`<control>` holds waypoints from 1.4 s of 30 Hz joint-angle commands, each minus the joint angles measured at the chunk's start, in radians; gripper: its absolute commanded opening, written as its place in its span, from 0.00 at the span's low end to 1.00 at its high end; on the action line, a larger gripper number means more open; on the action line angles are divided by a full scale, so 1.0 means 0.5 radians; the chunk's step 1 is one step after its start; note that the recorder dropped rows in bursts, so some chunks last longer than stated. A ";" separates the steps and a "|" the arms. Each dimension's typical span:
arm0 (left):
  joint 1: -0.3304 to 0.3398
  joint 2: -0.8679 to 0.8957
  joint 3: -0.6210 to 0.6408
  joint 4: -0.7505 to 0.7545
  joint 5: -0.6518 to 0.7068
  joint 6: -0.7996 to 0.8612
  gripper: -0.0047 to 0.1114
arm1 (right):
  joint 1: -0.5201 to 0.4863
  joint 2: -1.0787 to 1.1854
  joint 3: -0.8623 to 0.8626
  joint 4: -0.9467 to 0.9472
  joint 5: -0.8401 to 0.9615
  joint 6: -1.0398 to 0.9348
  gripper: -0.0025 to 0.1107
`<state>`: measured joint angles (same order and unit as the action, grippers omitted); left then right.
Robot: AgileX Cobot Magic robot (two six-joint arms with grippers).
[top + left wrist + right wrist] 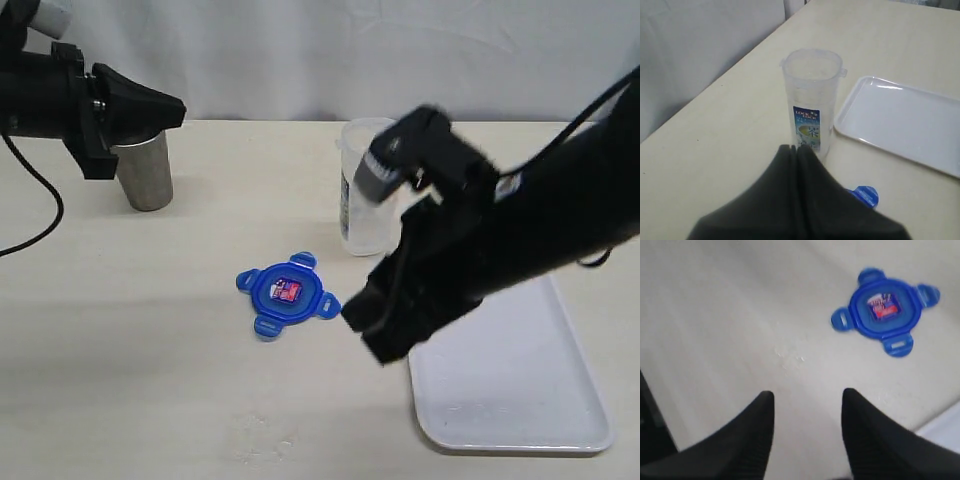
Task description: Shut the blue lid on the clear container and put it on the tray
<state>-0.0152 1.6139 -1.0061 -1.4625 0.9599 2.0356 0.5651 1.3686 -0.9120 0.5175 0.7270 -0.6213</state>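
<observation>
Exterior view: blue lid (288, 296) flat on the table, label up, left of the tray (520, 395). The clear container (366, 190) stands uncapped, farther back, partly hidden by the right arm; nothing is on the tray.

Right gripper (807, 405) has its jaws parted and empty — hovering above bare table beside the lid, not over it. Left gripper (794, 150) is pinched closed on nothing, parked far left by the steel cup (143, 170).

Risks:
- lid is thin and flat, flaps splayed — fingers could skid it instead of pinching an edge.
- container is tall and light (looks empty); a brush from the right arm could tip it.
- pressing an off-centre lid could leave the flaps unlatched.

Writing: container sticker reads "LOCK LOCK" in the left wrist view; lid's red-and-white label is too blurred to read.
</observation>
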 commanded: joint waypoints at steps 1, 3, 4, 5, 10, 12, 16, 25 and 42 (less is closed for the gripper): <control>0.040 -0.071 0.012 0.021 0.134 0.018 0.04 | 0.300 0.168 0.126 -0.948 -0.407 0.876 0.49; 0.040 -0.071 0.012 0.025 0.138 0.018 0.04 | 0.338 0.323 0.063 -1.185 -0.403 1.107 0.49; 0.040 -0.071 0.012 0.025 0.138 0.018 0.04 | 0.342 0.406 0.013 -1.215 -0.393 1.113 0.49; 0.040 -0.071 0.012 0.030 0.138 0.018 0.04 | 0.342 0.472 -0.035 -1.211 -0.393 1.103 0.49; 0.040 -0.071 0.012 0.049 0.100 0.018 0.04 | 0.342 0.815 -0.198 -1.200 -0.422 0.919 0.55; 0.040 -0.071 0.012 0.063 0.073 0.018 0.04 | 0.342 0.913 -0.220 -1.219 -0.490 0.916 0.59; 0.040 -0.071 0.012 0.068 0.057 0.018 0.04 | 0.338 1.056 -0.290 -1.308 -0.647 0.963 0.59; 0.040 -0.071 0.012 0.077 0.065 0.018 0.04 | 0.225 1.257 -0.404 -1.512 -0.761 0.954 0.57; 0.040 -0.071 0.012 0.103 0.060 0.018 0.04 | 0.246 1.360 -0.404 -1.576 -0.692 0.738 0.06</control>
<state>0.0008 1.5863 -1.0037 -1.4093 0.9854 2.0460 0.6812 2.0402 -1.1225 -0.2626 0.3205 -0.2338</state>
